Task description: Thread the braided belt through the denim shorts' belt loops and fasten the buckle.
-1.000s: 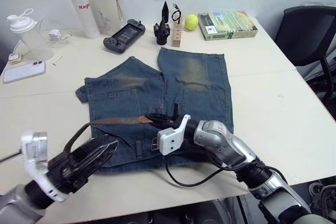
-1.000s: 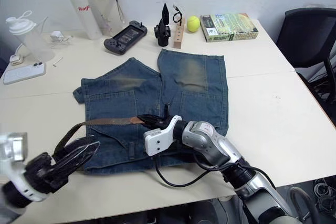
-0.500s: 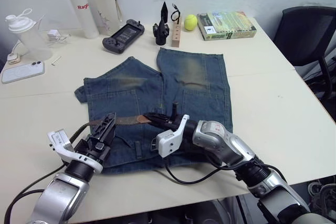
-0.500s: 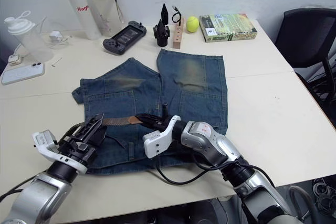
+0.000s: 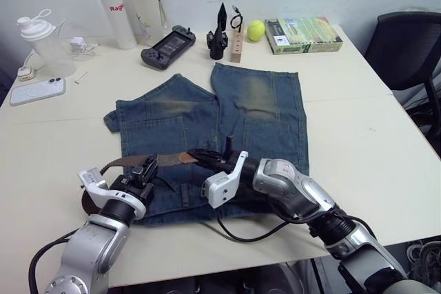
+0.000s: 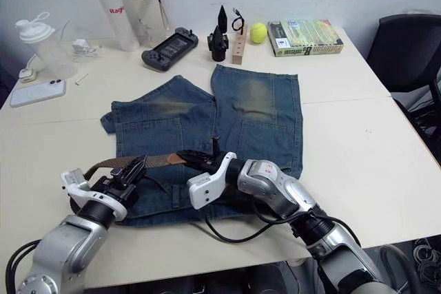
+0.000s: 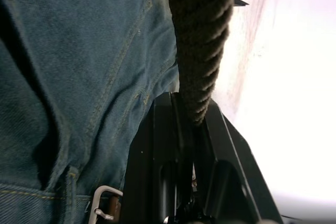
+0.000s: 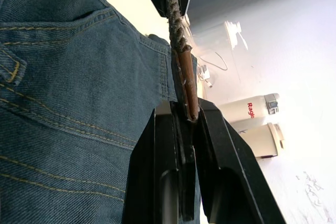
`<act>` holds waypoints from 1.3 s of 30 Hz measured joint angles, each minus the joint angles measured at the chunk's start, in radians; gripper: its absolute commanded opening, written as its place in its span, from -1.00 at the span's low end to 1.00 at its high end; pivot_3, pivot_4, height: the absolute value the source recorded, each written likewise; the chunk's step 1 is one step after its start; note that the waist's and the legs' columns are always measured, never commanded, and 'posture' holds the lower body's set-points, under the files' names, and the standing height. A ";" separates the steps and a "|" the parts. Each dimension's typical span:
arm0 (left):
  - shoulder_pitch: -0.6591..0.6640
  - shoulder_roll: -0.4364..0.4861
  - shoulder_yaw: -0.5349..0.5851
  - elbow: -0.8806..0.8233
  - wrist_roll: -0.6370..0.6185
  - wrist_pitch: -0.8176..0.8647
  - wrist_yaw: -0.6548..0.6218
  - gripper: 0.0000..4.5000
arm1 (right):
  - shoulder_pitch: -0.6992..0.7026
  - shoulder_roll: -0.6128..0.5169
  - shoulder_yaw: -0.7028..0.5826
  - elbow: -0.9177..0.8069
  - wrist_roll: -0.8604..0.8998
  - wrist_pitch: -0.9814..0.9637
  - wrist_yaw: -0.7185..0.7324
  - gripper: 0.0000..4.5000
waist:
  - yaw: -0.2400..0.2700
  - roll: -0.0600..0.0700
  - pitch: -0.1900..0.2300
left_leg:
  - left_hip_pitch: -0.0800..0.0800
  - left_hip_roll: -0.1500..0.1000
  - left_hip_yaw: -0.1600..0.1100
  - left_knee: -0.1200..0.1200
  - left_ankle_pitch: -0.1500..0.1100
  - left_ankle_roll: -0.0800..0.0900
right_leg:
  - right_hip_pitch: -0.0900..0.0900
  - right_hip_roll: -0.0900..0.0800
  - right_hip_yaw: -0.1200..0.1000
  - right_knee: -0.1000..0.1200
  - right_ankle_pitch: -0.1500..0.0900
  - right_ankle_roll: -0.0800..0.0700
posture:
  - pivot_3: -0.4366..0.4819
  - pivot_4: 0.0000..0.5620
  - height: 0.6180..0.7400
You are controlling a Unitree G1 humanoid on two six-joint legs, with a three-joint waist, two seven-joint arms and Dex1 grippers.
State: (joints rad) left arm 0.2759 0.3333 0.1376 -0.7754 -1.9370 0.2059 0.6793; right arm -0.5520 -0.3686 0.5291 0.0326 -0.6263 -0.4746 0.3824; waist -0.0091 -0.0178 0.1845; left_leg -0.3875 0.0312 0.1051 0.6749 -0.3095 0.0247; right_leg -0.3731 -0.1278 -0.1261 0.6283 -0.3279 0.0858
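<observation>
belt (image 5: 162, 160) across shorts (image 5: 255, 111), bottles (image 5: 127, 8) behind

Silver-grey rounded arms, white wrist camera blocks, black cables; each claw (image 5: 146, 170) (image 6: 195, 158) two black fingers.

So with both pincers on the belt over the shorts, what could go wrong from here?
1. The right pincer grips only the belt's tan tip; a tug could pull it free.
2. The belt's free end is held above the shorts, through no loop, so it may get pulled along without threading.
3. The left pincer holds the strap while the buckle sits to its right, where it could snag the denim.
</observation>
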 measured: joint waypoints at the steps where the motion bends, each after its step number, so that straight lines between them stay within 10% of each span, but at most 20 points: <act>1: -0.001 0.000 0.000 0.000 0.000 0.000 0.003 -0.95 | 0.000 0.000 0.000 0.000 0.000 0.001 0.001 -1.00 | 0.002 0.000 0.000 | 0.000 0.000 0.000 0.000 0.000 0.000 | 0.000 0.000 0.000 0.000 0.000 0.000 | -0.05 -0.47 0.73; 7: -0.019 0.001 0.001 0.000 0.003 0.004 0.003 -0.95 | 0.008 0.004 -0.001 -0.003 0.025 0.024 0.030 -1.00 | 0.007 0.000 0.000 | 0.000 0.000 0.000 0.000 0.000 0.000 | 0.000 0.000 0.000 0.000 0.000 0.000 | -0.05 -0.47 0.73; 17: 0.047 0.072 0.074 -0.014 0.034 0.072 -0.183 -1.00 | 0.079 -0.002 -0.102 -0.058 0.361 0.242 0.255 0.97 | 0.006 0.001 0.001 | -0.001 0.000 0.000 -0.001 0.000 0.000 | 0.000 0.000 0.000 -0.001 0.000 0.000 | -0.05 -0.47 0.73; 27: 0.376 0.150 0.196 0.010 0.199 0.200 -0.481 -1.00 | 0.129 -0.171 -0.345 -0.333 0.950 0.854 0.567 0.97 | 0.006 0.004 0.003 | 0.000 0.000 0.000 -0.010 -0.002 0.001 | -0.003 -0.002 0.000 -0.004 -0.001 -0.002 | -0.05 -0.47 0.73; 39: 0.381 0.092 0.211 0.122 0.366 0.225 -0.597 -1.00 | 0.135 -0.169 -0.355 -0.420 1.032 0.990 0.516 0.97 | 0.007 0.005 0.003 | -0.002 0.000 -0.001 -0.010 -0.002 0.000 | -0.004 -0.003 -0.002 -0.006 -0.001 -0.002 | -0.05 -0.47 0.73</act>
State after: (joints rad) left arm 0.6573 0.4256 0.3489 -0.6539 -1.5706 0.4308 0.0820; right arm -0.4173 -0.5372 0.1736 -0.3874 0.4060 0.5151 0.8987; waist -0.0019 -0.0129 0.1874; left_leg -0.3894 0.0311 0.1042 0.6644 -0.3116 0.0250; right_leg -0.3767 -0.1303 -0.1277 0.6227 -0.3291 0.0836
